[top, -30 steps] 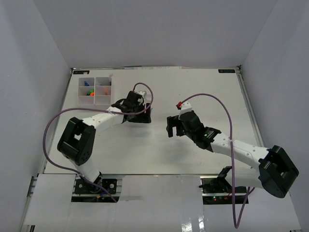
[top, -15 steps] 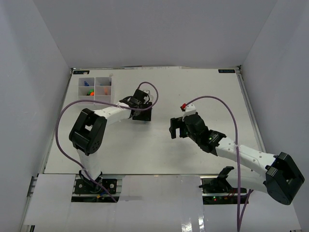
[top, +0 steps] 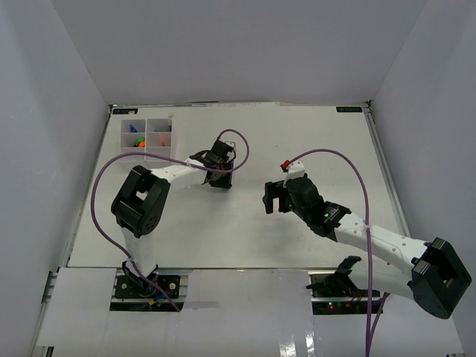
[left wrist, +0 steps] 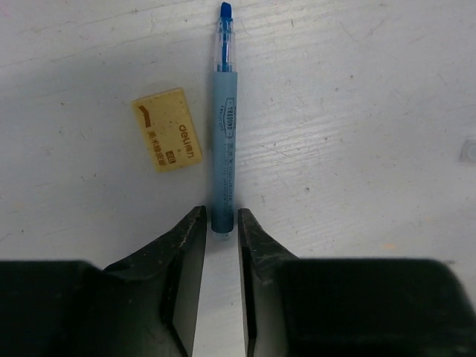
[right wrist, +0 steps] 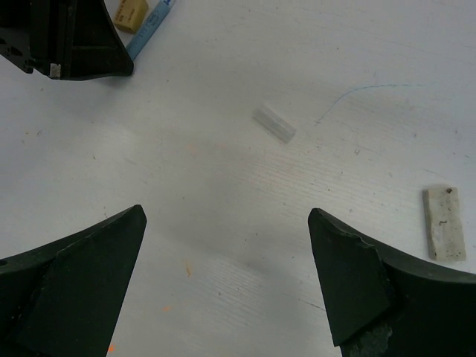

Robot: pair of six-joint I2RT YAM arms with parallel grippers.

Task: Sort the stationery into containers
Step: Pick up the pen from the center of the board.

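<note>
**A:** Left wrist view: the left hand (left wrist: 222, 216) is low over the surface (top: 297, 141). Its fingers (left wrist: 178, 253) stand narrow on either side of the near end of the blue pen (left wrist: 224, 149). I can't tell whether they pinch it yet. A yellow eraser (left wrist: 167, 139) lies just beside the pen, not touching it.

**B:** And the right hand (right wrist: 227, 223)?

**A:** Wide, holding nothing, above a small clear piece (right wrist: 274, 123) and a white eraser (right wrist: 444, 223), both loose on the surface.

**B:** So how far along?

**A:** Partway, I'd judge. The organiser tray (top: 146, 138) in the far left corner holds a few coloured bits (top: 137, 141) in its left column. At least these four things lie outside it, well apart from it.
</note>
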